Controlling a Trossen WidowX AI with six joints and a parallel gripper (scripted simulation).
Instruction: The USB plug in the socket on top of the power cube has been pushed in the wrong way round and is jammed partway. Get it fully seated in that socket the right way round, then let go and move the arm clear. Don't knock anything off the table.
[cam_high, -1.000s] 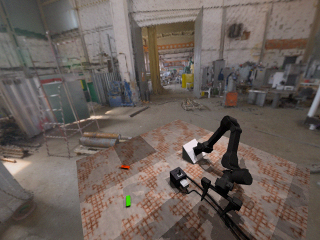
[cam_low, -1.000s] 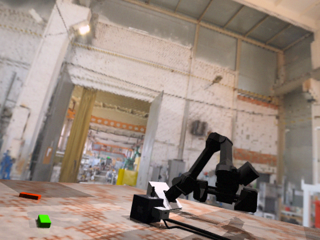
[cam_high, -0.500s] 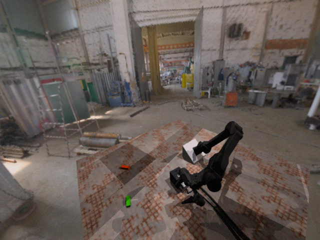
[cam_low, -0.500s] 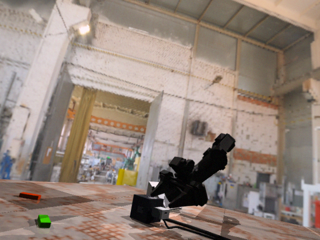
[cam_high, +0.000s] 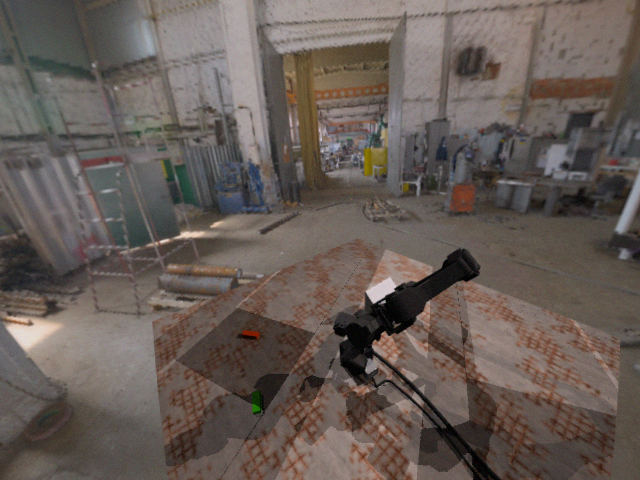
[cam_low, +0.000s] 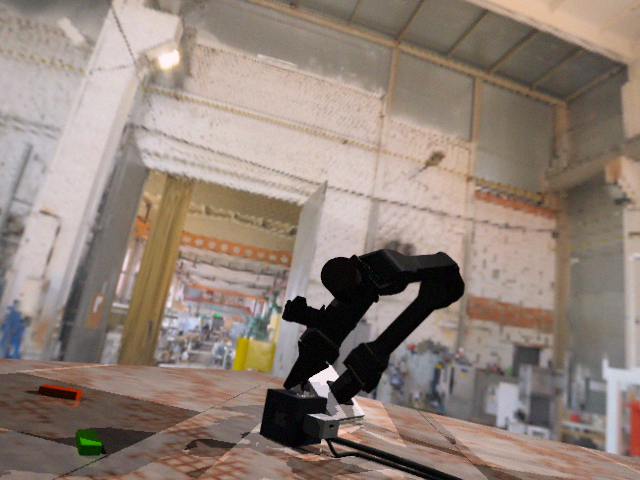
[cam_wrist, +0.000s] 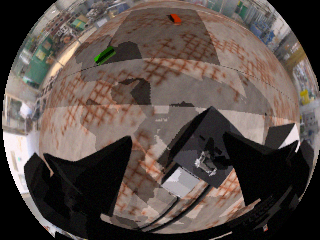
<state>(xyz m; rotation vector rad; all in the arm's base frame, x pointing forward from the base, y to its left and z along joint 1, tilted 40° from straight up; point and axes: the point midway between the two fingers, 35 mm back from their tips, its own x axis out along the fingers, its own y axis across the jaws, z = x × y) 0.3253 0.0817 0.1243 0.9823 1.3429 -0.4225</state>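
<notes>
The black power cube (cam_low: 287, 417) (cam_wrist: 208, 135) stands on the patterned table (cam_high: 516, 392) (cam_low: 155, 384). A small metallic USB plug (cam_wrist: 208, 162) sticks up from its top face; in the exterior view it is hard to make out between the fingers. My gripper (cam_high: 358, 367) (cam_low: 313, 391) (cam_wrist: 180, 139) is open and points down just over the cube's top, with one finger on each side of the plug and nothing between them. In the top view the arm hides the cube.
A grey side plug (cam_low: 320, 426) (cam_wrist: 179, 180) with two black cables (cam_high: 439, 418) (cam_low: 382, 457) leaves the cube towards the table's near edge. A white box (cam_high: 379, 289) (cam_low: 330, 376) stands just behind the cube. An orange block (cam_high: 250, 334) (cam_low: 60, 391) (cam_wrist: 175, 19) and a green block (cam_high: 256, 401) (cam_low: 88, 441) (cam_wrist: 103, 55) lie to the left.
</notes>
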